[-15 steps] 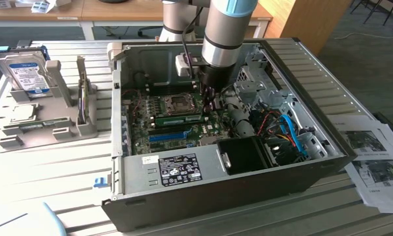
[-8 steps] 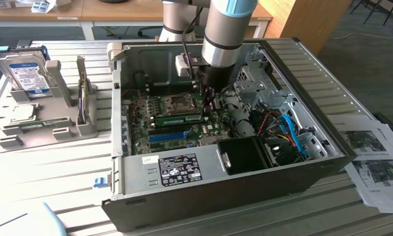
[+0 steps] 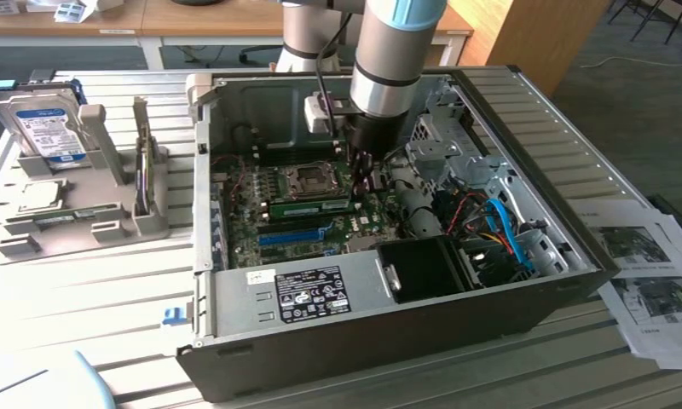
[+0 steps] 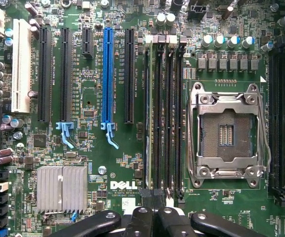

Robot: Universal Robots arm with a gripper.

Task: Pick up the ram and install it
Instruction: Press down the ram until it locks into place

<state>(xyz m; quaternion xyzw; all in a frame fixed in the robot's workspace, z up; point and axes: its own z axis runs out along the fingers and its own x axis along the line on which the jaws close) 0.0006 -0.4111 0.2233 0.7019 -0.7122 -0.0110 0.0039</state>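
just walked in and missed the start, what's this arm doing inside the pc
A robot arm is reaching down into an open computer case lying on a table. Its gripper hangs over the motherboard, at the end of the memory slots beside the empty CPU socket. In the exterior view a green ram stick lies in the slots just below the socket, with the gripper right above it. A hard drive stands in a rack outside the case.

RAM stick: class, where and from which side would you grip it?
Pinch the RAM stick across its flat faces near mid-length, coming down from above. It stands on edge beside the CPU socket, so only its long top edge seems free.
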